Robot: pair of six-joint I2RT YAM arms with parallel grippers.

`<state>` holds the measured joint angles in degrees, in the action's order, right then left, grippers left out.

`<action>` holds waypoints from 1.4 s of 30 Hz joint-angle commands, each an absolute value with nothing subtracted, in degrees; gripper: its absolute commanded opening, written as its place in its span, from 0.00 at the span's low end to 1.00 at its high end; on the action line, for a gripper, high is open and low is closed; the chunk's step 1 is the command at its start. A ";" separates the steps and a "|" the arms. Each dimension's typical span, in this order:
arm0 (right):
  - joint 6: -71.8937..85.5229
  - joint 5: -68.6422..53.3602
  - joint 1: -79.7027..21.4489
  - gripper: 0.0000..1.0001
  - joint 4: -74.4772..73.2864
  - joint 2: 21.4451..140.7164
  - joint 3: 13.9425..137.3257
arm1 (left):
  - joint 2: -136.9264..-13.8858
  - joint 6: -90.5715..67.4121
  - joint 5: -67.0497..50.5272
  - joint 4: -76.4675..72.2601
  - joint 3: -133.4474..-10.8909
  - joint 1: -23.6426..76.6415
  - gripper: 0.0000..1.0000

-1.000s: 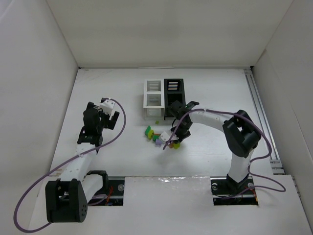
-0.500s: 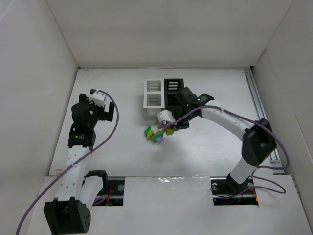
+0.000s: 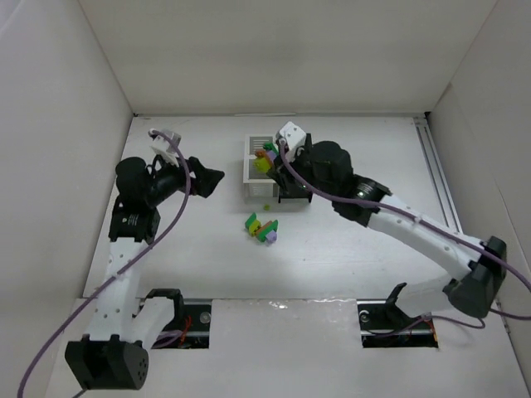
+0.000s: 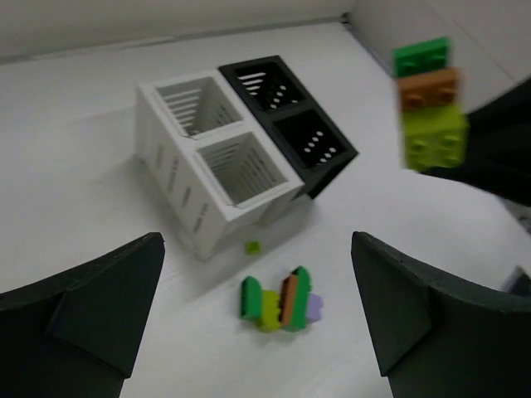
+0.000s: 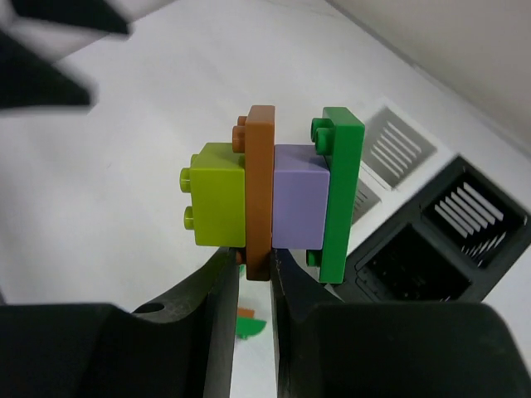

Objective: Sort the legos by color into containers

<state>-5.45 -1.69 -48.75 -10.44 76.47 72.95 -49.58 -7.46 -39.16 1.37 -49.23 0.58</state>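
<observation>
The right pincer [image 5: 255,267] is clamped on a joined stack [image 5: 274,197] of four legos. It grips the thin brown plate [image 5: 260,191], which sits between a lime brick [image 5: 217,195] and a purple one, with a green plate [image 5: 338,195] on the outside. In the overhead view the stack shows at the upper centre of the frame, against the white bins of the containers [image 3: 259,172]; whether it is truly above them I cannot tell. With four colours pressed together, dropping it whole would sort nothing, so the step in hand looks like pulling it apart. The left pincer [image 4: 255,245] stands wide apart with nothing in it, facing the bins from the left of the frame. It would do best to close squarely on an outer piece, the lime brick or the green plate, and peel it off the studs while the right grip holds firm. A loose cluster [image 3: 261,226] and a tiny green piece [image 3: 266,206] lie on the worktop [image 3: 348,240] just below the bins.
</observation>
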 commanded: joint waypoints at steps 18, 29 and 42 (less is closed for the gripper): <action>15.56 16.35 -49.83 0.00 -3.34 79.01 75.85 | -61.78 -24.52 -39.29 -16.96 -51.42 12.74 0.96; 15.56 13.97 -50.45 0.00 -4.39 80.33 76.99 | -64.78 -30.22 -46.40 -25.39 -54.84 12.74 0.97; 15.56 11.52 -50.97 0.00 -4.39 83.06 79.19 | -68.73 -31.73 -50.10 -28.56 -56.16 15.12 0.98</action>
